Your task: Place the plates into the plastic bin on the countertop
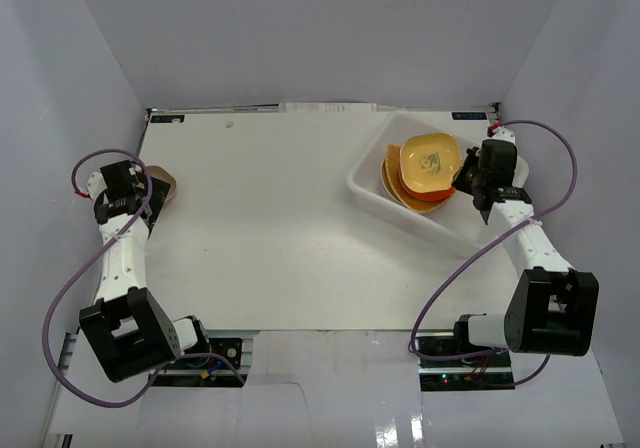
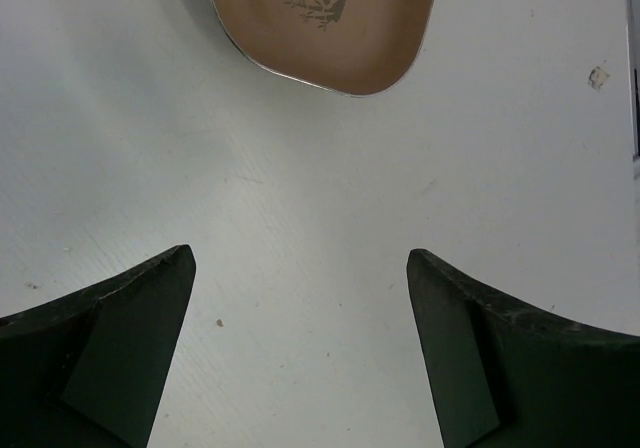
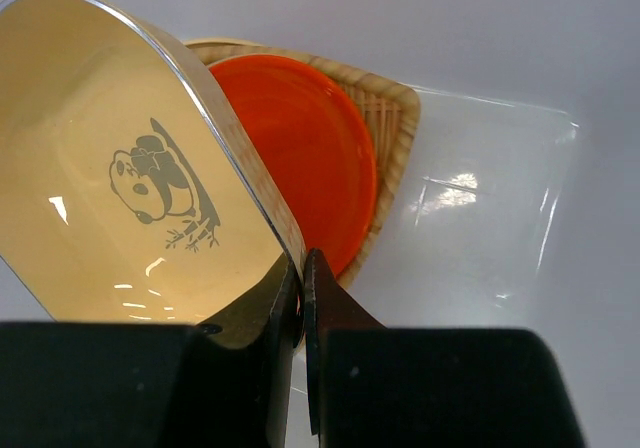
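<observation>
Right end effector (image 3: 302, 268): clamped on the yellow plate (image 3: 120, 168), both fingers pinching its rim with barely a gap between them. The plate is rounded-square with a panda print inside and a shiny edge. From the wrist it sits tilted. It is over the bin (image 1: 395, 211), above the other plates there. I cannot tell whether it touches the stack or hangs just clear of it.

Directly beneath it: a round red-orange plate (image 3: 300, 158), glossy, partly covered by the yellow one. That one rests in a ribbed orange-tan plate (image 3: 392, 118) whose corner sticks out past it. The overhead view shows more orange rims under these, but I cannot count them. The stack sits toward the bin's far end, and the clear floor at the near end is bare.

The bin is at the right rear of the desk (image 1: 270, 218), set at an angle to the desk's edges. My right arm reaches over its right rim.

Left end effector (image 2: 300, 298): fingers spread wide, gripping nothing, hovering over the white surface at the desk's left edge.

Brown plate (image 2: 325, 23): rounded-square with a dark panda print, lying flat on the desk just ahead of my left fingertips and not touching them. It is well apart from the bin, across the desk.
</observation>
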Robot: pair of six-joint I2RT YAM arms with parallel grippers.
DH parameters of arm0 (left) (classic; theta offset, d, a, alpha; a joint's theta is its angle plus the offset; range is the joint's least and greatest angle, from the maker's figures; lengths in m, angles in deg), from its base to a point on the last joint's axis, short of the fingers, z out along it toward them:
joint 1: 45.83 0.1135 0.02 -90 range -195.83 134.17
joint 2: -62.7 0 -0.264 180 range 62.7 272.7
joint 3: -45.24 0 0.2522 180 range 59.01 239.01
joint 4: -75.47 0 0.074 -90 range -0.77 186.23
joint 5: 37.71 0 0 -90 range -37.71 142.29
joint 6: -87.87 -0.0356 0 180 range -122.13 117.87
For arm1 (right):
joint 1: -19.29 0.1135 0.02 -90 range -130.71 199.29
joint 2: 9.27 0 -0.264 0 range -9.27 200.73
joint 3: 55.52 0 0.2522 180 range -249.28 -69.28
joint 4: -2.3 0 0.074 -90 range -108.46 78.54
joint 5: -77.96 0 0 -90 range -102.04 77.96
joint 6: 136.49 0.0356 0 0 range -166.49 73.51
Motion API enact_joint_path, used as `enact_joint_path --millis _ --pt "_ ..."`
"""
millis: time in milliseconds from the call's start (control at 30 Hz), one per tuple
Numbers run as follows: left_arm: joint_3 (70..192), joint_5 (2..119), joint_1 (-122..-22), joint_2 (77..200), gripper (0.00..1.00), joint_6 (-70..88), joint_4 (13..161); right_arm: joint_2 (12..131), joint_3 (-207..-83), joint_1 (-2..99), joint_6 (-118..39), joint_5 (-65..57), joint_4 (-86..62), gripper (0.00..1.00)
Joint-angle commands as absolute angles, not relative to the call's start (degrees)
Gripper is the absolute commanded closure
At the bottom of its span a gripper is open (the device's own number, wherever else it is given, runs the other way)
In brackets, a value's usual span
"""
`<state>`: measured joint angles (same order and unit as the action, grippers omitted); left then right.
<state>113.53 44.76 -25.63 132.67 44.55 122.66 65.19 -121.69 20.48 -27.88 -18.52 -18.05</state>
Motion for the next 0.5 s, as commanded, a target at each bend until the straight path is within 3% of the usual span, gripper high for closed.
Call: enact_joint_path --millis 0,200,267,300,367,467 --pt "113.1 43.9 -23.5 133.7 0.02 48.8 121.8 66.1 -121.3 17.3 -28.5 -11.8 -16.7 0.92" --pt "110.3 46.4 -18.3 138.1 0.02 51.1 120.5 68.0 -120.8 16.5 -27.9 -9.8 -16.6 0.87" --pt "109.3 46.2 -18.0 139.5 0.02 51.8 119.2 68.1 -120.4 16.3 -27.7 -9.8 -16.3 0.79" --pt "108.8 46.5 -17.9 139.7 0.02 52.2 118.5 68.0 -120.3 16.2 -27.5 -9.8 -16.2 0.67" --pt "108.0 47.4 -17.9 140.7 0.02 53.3 116.2 67.2 -120.1 16.1 -27.3 -9.2 -15.9 0.56" --pt "108.2 48.8 -17.9 143.1 0.02 55.3 114.4 65.5 -119.7 16.1 -27.3 -8.6 -16.1 0.49"
